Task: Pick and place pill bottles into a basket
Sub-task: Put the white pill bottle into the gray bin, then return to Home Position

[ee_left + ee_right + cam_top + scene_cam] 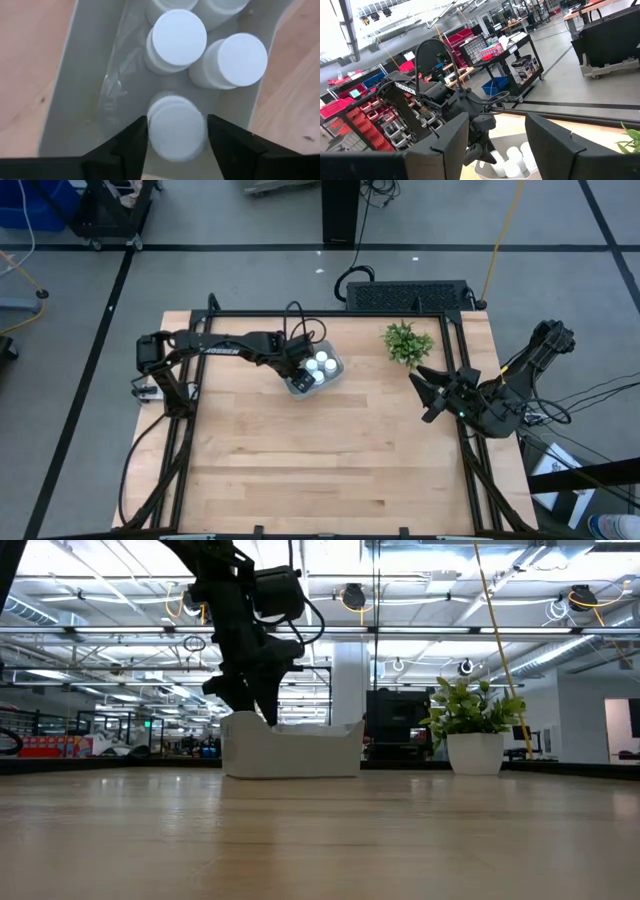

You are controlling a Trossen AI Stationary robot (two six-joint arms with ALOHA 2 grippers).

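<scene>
table (330, 470): pale wood, matt, grained | basket (90, 75): smooth grey plastic | pill bottles (179, 37): white matt plastic

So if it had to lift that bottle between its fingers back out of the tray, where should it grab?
Probably by the round sides just under the cap, coming straight down from above. The bottle stands upright in the basket, its flat cap facing up, with neighbouring bottles close by, and the left gripper already straddles it that way.

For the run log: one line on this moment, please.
left gripper: over basket, fingers astride pill bottle | right gripper: open, waiting near plant
</scene>
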